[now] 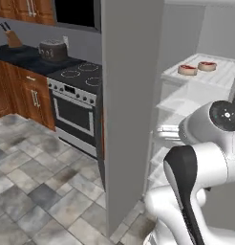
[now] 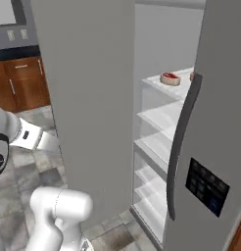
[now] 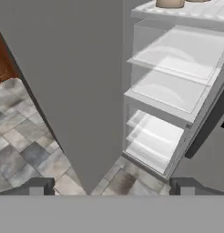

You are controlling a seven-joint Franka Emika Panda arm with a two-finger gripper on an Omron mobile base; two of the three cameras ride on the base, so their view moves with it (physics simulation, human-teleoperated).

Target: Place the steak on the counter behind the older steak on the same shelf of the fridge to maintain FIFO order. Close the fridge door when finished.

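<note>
both steaks sit on the same upper shelf (image 1: 219,76) inside the fridge (image 2: 156,39), one steak (image 1: 187,70) nearer the front edge and the second steak (image 1: 207,66) just beside it, further in. so the placing looks done and what's left is the fridge door (image 1: 131,110), standing wide open. that's the thing to handle now: a tall stiff panel, heavy-ish i'd guess, smooth-faced, best pushed flat on its outer side rather than pinched. the gripper (image 3: 111,187) hangs high, slightly above the meat shelf, its two fingertips (image 3: 37,186) spread wide with nothing between them, looking at the door's edge and the lower shelves, the door close in front and slightly to one side
</note>
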